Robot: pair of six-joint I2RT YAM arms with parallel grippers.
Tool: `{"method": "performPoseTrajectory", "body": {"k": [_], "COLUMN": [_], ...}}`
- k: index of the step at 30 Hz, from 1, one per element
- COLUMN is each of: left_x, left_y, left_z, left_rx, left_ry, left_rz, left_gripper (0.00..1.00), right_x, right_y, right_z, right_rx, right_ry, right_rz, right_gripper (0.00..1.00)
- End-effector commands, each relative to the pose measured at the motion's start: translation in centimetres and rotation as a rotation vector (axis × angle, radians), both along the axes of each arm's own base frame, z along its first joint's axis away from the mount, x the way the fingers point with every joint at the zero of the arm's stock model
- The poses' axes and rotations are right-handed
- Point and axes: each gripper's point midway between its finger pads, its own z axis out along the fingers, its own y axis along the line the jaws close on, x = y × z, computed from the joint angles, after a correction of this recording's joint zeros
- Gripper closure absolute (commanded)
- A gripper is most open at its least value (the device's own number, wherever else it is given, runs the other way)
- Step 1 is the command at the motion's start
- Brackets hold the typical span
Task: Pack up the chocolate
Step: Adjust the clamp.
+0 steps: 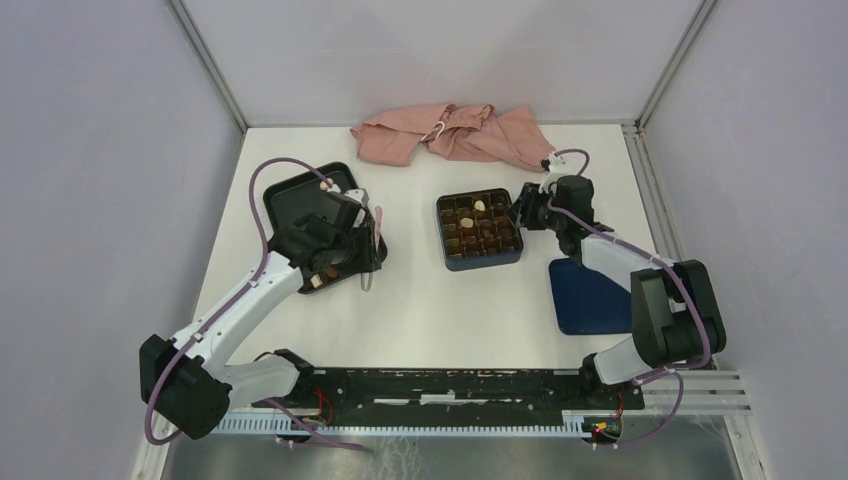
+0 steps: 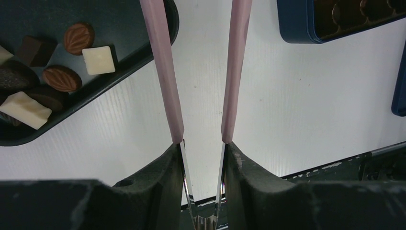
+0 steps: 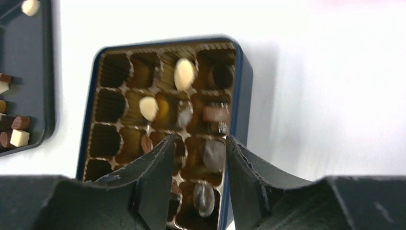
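Chocolate [image 2: 98, 60] lay loose in the black rimmed tray [image 2: 110, 79] at the upper left of the left wrist view: cream-white squares, brown leaf-shaped pieces and dark blocks, bunched close together near the tray's rim. More pieces sat in cells of the brown gridded insert of the dark blue square box [image 3: 243, 96]. In the somewhat blurred right wrist view these included two cream ovals in the upper rows and several darker pieces lower down. The left gripper [image 2: 202, 148] was clenched on the metal base of a pair of tweezers [image 2: 163, 72]. Their two pink arms ran up the frame slightly apart with nothing visible between them, and their tips were cut off by the top edge. In the top view this gripper hung over the lower right corner of the tray, left of centre. The right gripper [image 3: 200, 141] hovered over the right side of the box, its jaws released and spread, grasping nothing. A dark blue lid [image 1: 585, 297] lay flat on the white table [image 1: 430, 310] at the right of the top view, partly under the right arm. A crumpled pink cloth [image 1: 450, 135] lay at the top centre.
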Motion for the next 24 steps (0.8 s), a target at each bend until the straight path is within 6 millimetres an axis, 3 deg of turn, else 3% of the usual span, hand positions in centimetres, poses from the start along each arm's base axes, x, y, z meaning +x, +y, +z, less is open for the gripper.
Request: {"method": "performPoseTrajectory", "body": {"k": [1, 9, 11, 12, 13, 17, 21, 24], "left_x": [1.9, 4.1, 4.8, 5.2, 5.7, 8.4, 11.7, 13.8], "left_y": [1.5, 6.4, 7.6, 8.3, 8.8, 10.3, 11.6, 12.7], "left_z": [2.5, 2.1, 1.4, 1.2, 1.0, 0.6, 0.4, -0.1], "left_rx": [0.016, 0.022, 0.019, 0.018, 0.019, -0.015, -0.040, -0.023], "left_ry": [-0.093, -0.028, 0.000, 0.011, 0.019, 0.034, 0.042, 0.085], "left_rz": [0.018, 0.115, 0.137, 0.150, 0.158, 0.166, 0.164, 0.159], "left_gripper": [0.60, 0.60, 0.60, 0.60, 0.60, 0.60, 0.60, 0.59], "right_x": [3.1, 3.5, 3.2, 3.1, 2.7, -0.6, -3.6, -4.3], "right_y": [0.4, 0.3, 1.0, 1.8, 2.5, 6.9, 7.8, 7.6], "right_z": [7.8, 16.5, 18.4, 18.9, 19.0, 17.7, 15.5, 14.2], "right_rx": [-0.113, -0.449, -0.504, -0.503, -0.471, -0.226, -0.105, -0.104], "right_ry": [-0.242, -0.580, -0.644, -0.670, -0.676, -0.654, -0.673, -0.670], "right_rz": [0.122, 0.376, 0.481, 0.539, 0.583, 0.900, 0.952, 0.955], "right_gripper": [0.51, 0.52, 0.39, 0.17, 0.03, 0.02, 0.02, 0.02]}}
